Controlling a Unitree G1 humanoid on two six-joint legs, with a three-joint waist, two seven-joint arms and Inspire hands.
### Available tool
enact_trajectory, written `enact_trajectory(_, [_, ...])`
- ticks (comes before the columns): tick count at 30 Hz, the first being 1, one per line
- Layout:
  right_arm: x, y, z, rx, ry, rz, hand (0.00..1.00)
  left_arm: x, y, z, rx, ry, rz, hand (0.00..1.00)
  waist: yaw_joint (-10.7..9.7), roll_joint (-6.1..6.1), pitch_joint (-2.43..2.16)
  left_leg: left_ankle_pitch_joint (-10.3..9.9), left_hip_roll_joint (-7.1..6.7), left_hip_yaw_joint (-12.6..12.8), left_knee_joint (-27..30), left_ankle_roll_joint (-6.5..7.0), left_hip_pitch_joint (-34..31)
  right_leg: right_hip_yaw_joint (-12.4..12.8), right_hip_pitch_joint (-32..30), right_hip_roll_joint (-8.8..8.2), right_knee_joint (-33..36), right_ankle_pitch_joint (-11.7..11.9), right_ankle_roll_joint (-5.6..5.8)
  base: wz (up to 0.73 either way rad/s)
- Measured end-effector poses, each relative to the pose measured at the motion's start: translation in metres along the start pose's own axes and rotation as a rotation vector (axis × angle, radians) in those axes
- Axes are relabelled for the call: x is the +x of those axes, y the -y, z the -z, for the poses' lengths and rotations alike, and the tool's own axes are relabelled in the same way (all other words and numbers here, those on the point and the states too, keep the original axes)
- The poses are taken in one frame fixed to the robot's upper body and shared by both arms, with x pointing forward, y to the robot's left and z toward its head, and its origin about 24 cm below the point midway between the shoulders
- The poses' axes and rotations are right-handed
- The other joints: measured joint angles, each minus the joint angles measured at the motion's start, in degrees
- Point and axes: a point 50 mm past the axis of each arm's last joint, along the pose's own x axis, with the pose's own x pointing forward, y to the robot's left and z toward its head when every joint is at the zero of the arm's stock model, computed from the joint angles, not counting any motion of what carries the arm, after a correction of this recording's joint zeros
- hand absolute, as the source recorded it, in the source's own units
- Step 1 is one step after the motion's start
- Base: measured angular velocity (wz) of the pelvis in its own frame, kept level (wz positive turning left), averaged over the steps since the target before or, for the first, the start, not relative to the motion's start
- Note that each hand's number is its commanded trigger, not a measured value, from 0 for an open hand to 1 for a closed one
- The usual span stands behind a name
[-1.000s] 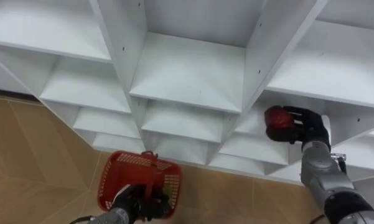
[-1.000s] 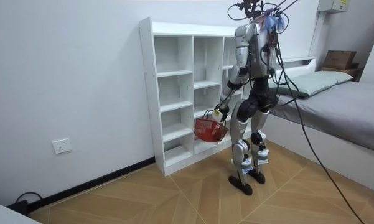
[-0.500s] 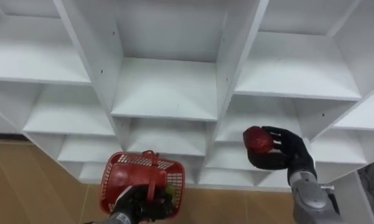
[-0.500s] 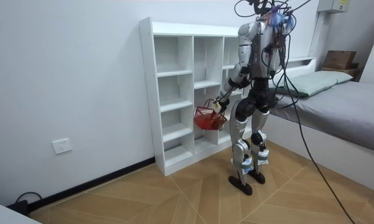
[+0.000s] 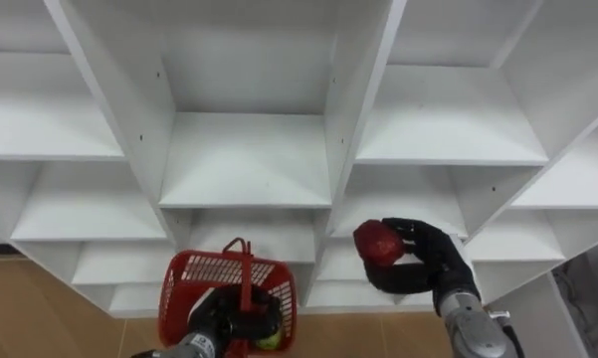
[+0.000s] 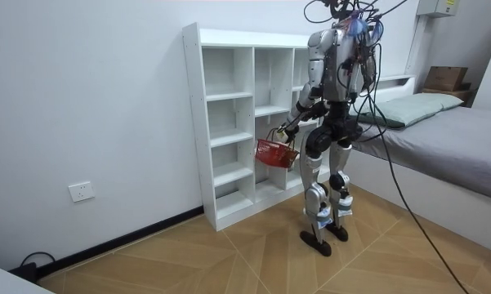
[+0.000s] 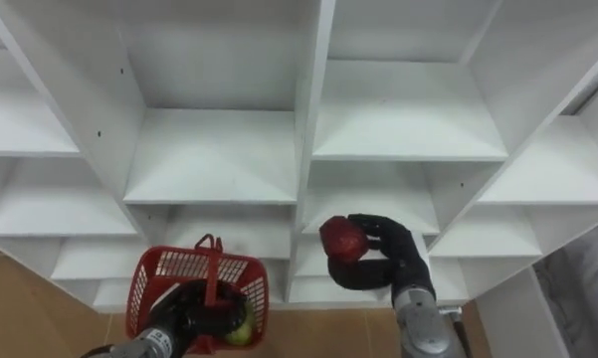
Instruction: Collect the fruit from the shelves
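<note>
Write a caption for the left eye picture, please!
Robot's right hand holds a round red fruit before white shelves, left hand gripping a red mesh basket.

The closet (image 5: pixel 249 159) is plain white throughout, with small dark peg holes dotted along its uprights. The basket (image 5: pixel 191 281) is bright red, its walls an open grid pattern, its handle the same red. A yellow-green fruit (image 7: pixel 237 334) lies in it. The red fruit (image 5: pixel 377 242) is deep red and glossy with a darker crown, set against the black right hand (image 5: pixel 430 267). The left hand (image 5: pixel 217 320) is black as well. In the room view the floor (image 6: pixel 229 253) is warm tan wood laid in a herringbone pattern, the wall (image 6: pixel 90 98) is white, the baseboard (image 6: pixel 122 239) is black, and the bed (image 6: pixel 466 139) is grey.
</note>
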Motion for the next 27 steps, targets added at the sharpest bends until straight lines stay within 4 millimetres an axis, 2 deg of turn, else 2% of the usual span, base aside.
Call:
enact_trajectory(3, [0.0, -0.004, 0.0, -0.016, 0.002, -0.031, 1.0, 0.0, 0.001, 0.0, -0.001, 0.001, 0.004, 1.0, -0.1, 0.05, 0.05, 0.0, 0.11, 0.2, -0.4, -0.02, -0.1, 0.2, -0.3, 0.12, 0.0, 0.0, 0.0, -0.02])
enact_trajectory(9, [-0.003, -0.016, -0.014, -0.031, 0.066, -0.1, 1.0, 0.001, 0.004, -0.001, -0.006, 0.004, 0.01, 1.0, 0.2, 0.14, 0.12, 0.0, 0.19, 1.2, -0.8, -0.02, 0.2, 1.7, -0.7, 0.34, 0.1, 0.0, 0.0, -0.1])
enact_trajectory(15, [-0.005, -0.033, -0.013, -0.048, 0.068, -0.183, 1.0, 0.001, 0.006, -0.001, -0.009, 0.005, 0.013, 1.0, 0.2, 0.16, 0.19, 0.0, 0.2, 1.1, -0.8, -0.03, 0.2, 1.8, -0.7, 0.36, 0.1, 0.0, 0.01, 0.0])
enact_trajectory(22, [-0.005, -0.035, -0.011, -0.116, 0.061, -0.222, 1.0, 0.002, 0.008, 0.0, -0.014, 0.004, 0.018, 1.0, 0.5, 1.1, 0.77, 0.0, 0.18, 0.9, -0.8, -0.03, -0.5, 1.7, -1.1, 0.38, 0.1, 0.0, 0.0, 0.0])
enact_trajectory(27, [-0.005, -0.037, -0.008, -0.141, 0.046, -0.237, 1.0, 0.002, 0.01, 0.0, -0.016, 0.003, 0.022, 1.0, 0.6, 1.19, 0.7, 0.0, 0.24, 0.9, -0.7, -0.09, -1.2, 1.6, -2.0, 0.42, 0.1, 0.0, 0.0, 0.0])
